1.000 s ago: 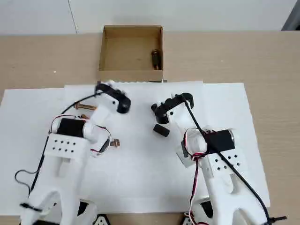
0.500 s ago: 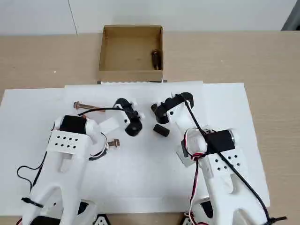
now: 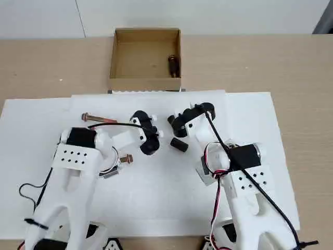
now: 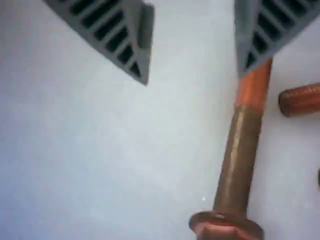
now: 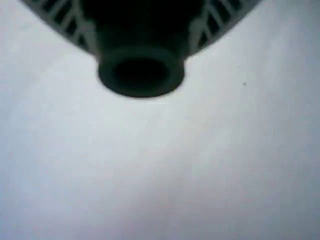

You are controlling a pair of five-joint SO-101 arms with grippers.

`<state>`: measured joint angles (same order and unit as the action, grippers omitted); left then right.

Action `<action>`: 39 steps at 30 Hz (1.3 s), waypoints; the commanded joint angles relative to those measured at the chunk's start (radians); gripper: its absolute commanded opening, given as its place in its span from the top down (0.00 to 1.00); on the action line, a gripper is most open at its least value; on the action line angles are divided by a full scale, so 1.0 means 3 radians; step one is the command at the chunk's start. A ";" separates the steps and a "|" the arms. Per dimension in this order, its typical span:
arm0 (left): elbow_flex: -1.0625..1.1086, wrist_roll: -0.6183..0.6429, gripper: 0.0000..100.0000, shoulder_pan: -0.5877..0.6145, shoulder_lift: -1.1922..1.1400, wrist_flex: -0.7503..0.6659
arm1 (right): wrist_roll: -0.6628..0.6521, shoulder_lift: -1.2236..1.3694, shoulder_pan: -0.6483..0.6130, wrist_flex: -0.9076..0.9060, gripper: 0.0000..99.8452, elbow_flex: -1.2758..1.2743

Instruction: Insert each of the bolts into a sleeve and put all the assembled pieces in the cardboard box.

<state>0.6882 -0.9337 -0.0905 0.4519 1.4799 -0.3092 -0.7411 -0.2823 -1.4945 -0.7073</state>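
Black sleeve sits clamped in right gripper.

Cardboard box sits at the counter's far edge, and there's one assembled piece lying against its right wall. Down on the white sheet, the left hand and right hand hang near the middle, close but apart. A black sleeve lies on the sheet between them, just beside the right hand. One bolt lies toward the counter's left edge; a second bolt sits right by the left arm.
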 commanded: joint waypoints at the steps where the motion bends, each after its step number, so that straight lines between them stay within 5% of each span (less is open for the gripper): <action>1: -0.0171 -0.0082 0.88 0.0005 -0.0261 -0.0102 | 0.0015 -0.0054 0.0013 0.0054 1.00 0.0026; 26: -0.0882 -0.0148 0.89 0.0000 -0.1775 -0.0394 | 0.0015 -0.0054 0.0013 0.0054 0.99 0.0026; 39: -0.1066 -0.0148 0.99 0.0000 -0.1903 -0.0251 | 0.0015 -0.0054 -0.0008 0.0095 1.00 0.0026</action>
<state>0.4427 -0.9735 -0.0951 -0.1158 1.3970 -0.3092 -0.7411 -0.2823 -1.4837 -0.7073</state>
